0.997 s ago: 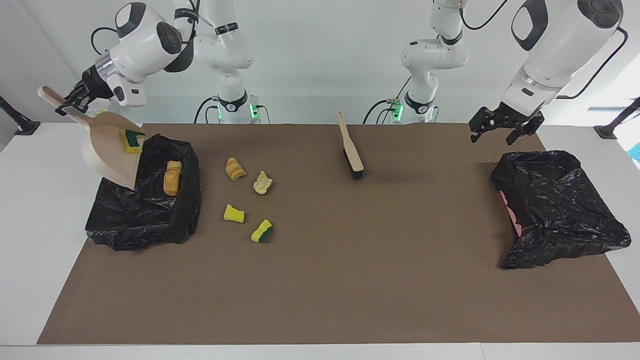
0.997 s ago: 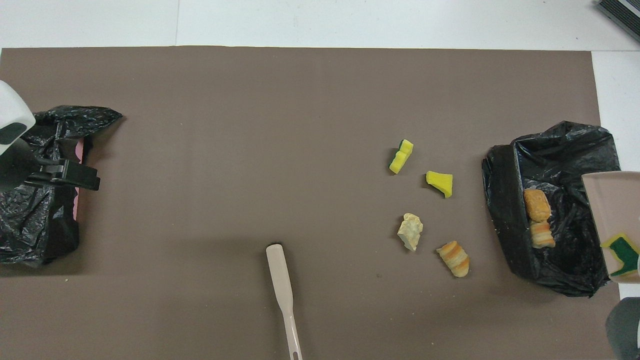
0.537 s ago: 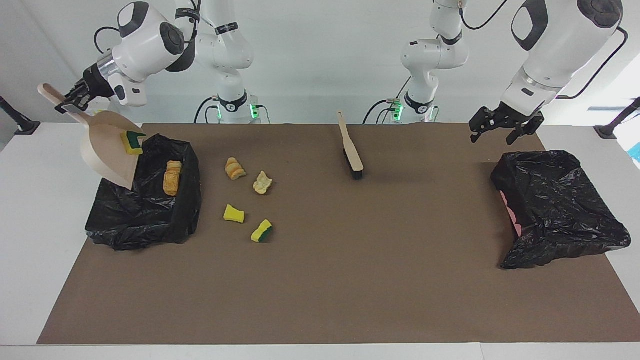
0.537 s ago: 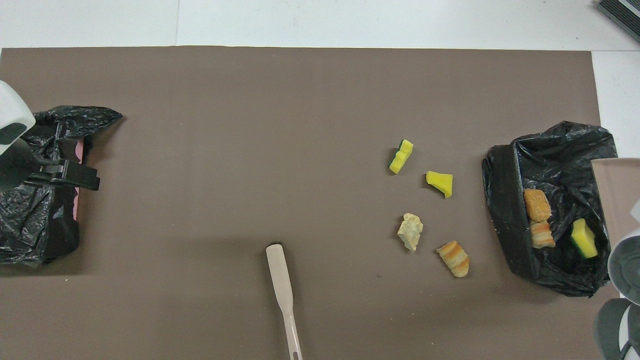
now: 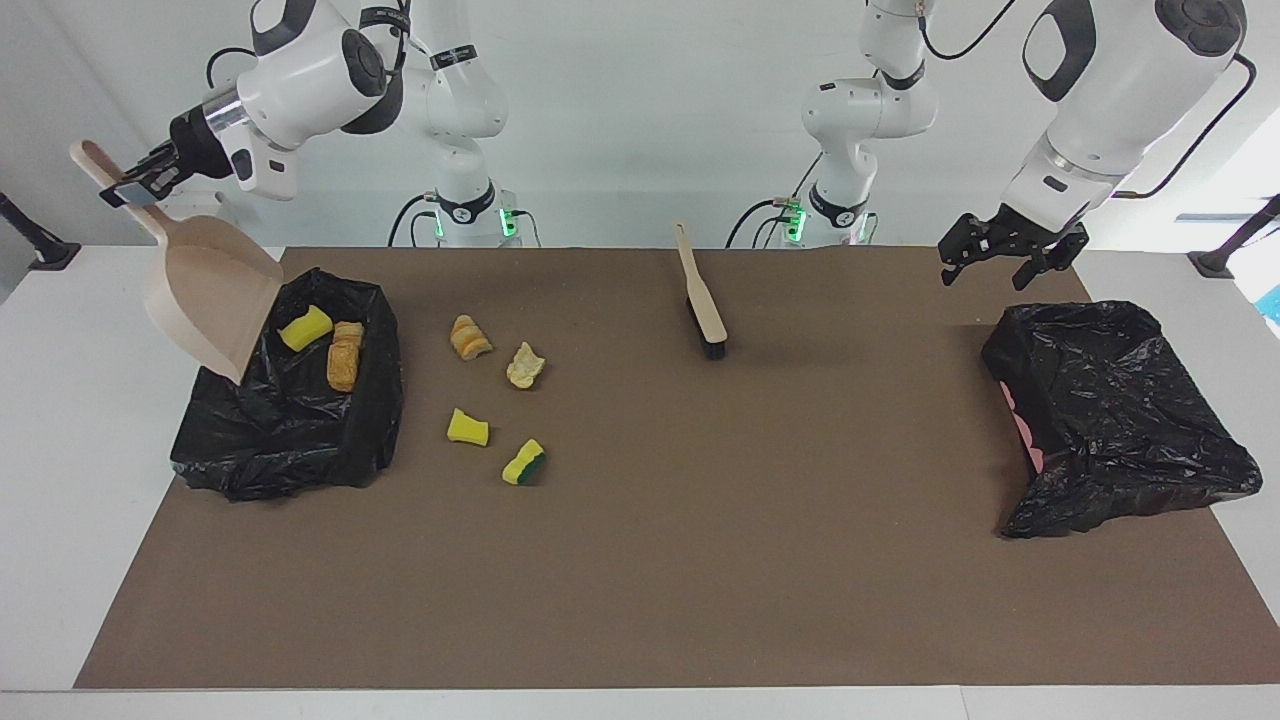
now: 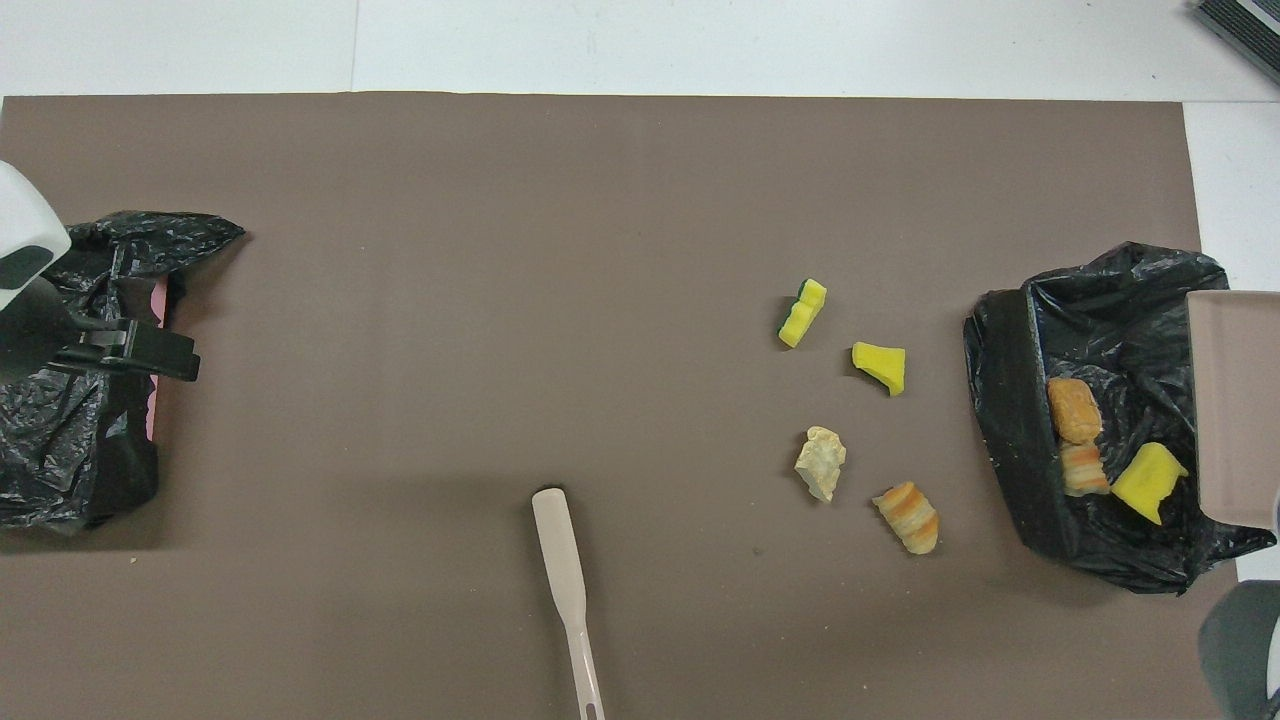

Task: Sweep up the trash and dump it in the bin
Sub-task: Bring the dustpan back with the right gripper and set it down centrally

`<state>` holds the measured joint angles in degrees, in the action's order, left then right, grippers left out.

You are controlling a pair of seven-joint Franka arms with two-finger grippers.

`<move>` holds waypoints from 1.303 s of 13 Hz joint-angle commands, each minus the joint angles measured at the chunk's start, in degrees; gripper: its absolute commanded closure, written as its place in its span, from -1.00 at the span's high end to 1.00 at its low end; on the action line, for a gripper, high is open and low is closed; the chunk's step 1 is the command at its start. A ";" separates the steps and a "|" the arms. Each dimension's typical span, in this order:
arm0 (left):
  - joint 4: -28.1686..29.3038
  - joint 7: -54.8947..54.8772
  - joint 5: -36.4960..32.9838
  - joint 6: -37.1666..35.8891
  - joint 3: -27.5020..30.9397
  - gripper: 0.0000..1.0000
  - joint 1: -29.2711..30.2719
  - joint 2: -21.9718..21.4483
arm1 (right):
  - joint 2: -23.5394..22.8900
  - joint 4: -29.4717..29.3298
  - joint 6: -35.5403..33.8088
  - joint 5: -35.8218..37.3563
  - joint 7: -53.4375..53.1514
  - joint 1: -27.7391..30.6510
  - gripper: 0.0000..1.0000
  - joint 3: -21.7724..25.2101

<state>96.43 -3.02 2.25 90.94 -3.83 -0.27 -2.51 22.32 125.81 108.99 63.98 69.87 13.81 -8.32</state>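
The sponge piece (image 5: 305, 327) that sat on the dustpan (image 5: 210, 290) a moment ago has slid off and now lies in the bin (image 5: 290, 400) at the right arm's end of the table, beside two bread lumps (image 5: 346, 355) already in there. The right pincer (image 5: 128, 183) is clamped on the dustpan's handle and has lifted it a little higher; the pan hangs tilted over the bin's edge, empty as far as I can see.

So that load looks dumped. Four scraps (image 5: 497, 400) remain on the mat, just beside the bin toward the table's middle: two bread pieces and two sponge pieces. The brush (image 5: 702, 295) lies untouched near the robots' edge, mid-table.

The left pincer (image 5: 1005, 255) waits with its fingers apart over the second bin (image 5: 1115, 415) at the left arm's end.

I'd guess another sweep is needed next.
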 commanded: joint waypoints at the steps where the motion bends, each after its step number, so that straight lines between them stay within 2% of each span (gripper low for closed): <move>1: 0.60 -0.85 -0.58 -0.15 -0.39 1.00 0.80 -0.83 | -3.06 -4.42 -4.04 -7.08 -3.85 -0.28 -1.00 -1.43; 4: 0.60 -0.85 -0.58 -0.15 -0.39 1.00 0.80 -0.83 | -7.63 -10.30 -7.20 -19.29 -9.99 -0.54 -1.00 -2.41; 7: 0.60 -0.85 -0.58 -0.15 -0.39 1.00 0.80 -0.83 | -10.01 -13.56 -7.48 -27.21 -18.07 -3.17 -1.00 -2.49; 10: 0.52 -0.85 -0.58 -0.15 -0.39 1.00 0.80 -0.83 | -12.64 -16.81 -6.52 -39.32 -33.15 -5.20 -1.00 -2.49; 17: 0.52 -0.85 -0.58 -0.15 -0.39 1.00 0.80 -0.83 | -26.52 -29.99 -7.48 -53.06 -63.23 -17.05 -1.00 -2.67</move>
<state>96.41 -3.05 2.25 90.94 -3.83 -0.27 -2.51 0.18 101.54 103.42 14.45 13.05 -1.22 -11.07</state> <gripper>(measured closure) 0.000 0.687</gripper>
